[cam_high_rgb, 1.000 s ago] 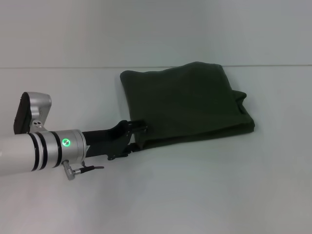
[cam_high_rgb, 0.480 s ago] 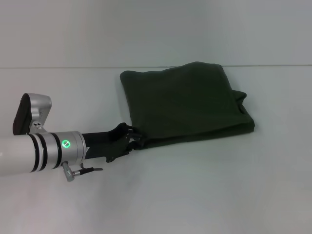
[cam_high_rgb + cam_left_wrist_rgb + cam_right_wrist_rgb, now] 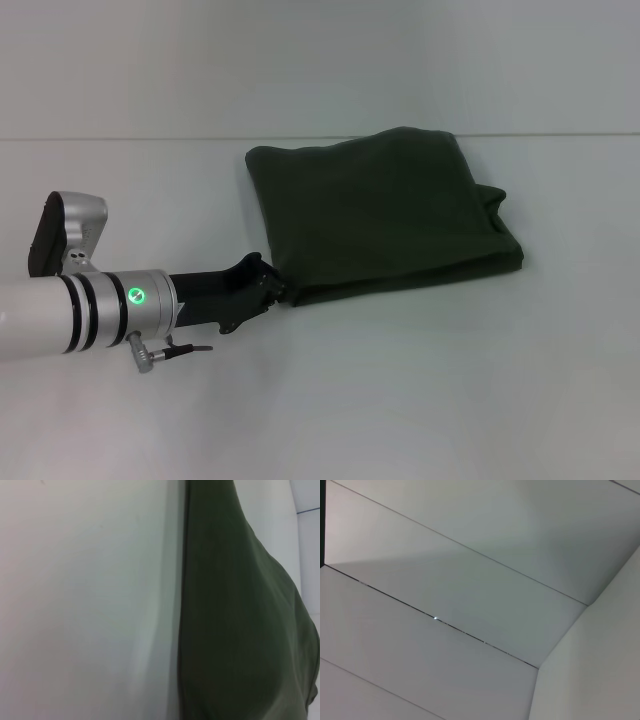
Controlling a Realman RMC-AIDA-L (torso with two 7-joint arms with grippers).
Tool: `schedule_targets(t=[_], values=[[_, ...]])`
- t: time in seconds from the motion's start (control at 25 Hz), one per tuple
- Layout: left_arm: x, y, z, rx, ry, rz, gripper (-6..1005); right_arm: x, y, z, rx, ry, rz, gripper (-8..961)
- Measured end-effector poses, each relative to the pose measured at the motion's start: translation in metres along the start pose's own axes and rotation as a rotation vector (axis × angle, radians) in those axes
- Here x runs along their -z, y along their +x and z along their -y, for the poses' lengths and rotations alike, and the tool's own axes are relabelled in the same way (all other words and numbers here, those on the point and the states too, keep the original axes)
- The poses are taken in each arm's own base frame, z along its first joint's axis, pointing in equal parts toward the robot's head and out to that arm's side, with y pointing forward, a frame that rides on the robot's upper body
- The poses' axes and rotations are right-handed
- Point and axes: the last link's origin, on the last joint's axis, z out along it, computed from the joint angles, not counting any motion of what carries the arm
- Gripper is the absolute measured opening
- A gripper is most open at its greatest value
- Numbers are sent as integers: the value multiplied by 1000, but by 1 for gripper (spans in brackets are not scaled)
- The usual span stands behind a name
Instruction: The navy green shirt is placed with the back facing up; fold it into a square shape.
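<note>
The left gripper (image 3: 272, 288) is seen low over the table (image 3: 420, 400), right at the near left corner of the navy green shirt (image 3: 380, 215). Its black fingers are drawn close together at the cloth's edge, but whether any cloth is pinched between them cannot be told, because the tips are dark against the dark cloth. Behind the gripper, a black wrist part is joined to a silver arm with black rings and a small green light, and this arm is stretched in from the left side of the head view. The shirt is laid flat on the white table, a little to the right of the middle and toward the far side. It is folded into a thick shape with four sides, close to a square, and layers of cloth are seen stacked along its near edge and its right edge. A small bump of cloth is stuck out at the right side. In the left wrist view, the shirt (image 3: 240, 620) is seen very near, with its long straight edge laid on the pale table (image 3: 85, 605). The right gripper is not seen in any view; only pale flat surfaces are shown in the right wrist view.
</note>
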Motion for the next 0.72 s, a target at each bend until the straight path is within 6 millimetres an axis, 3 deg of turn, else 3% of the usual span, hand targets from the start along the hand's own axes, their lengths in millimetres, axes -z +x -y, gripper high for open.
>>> schedule_targets(t=[0.24,0.72], values=[[7,-1,2,2,-16,22,16,0,0,0,-3,-1,-1,857],[50,-3,28,20,-13,16,17,1,3,2,-24,-3,1,856]])
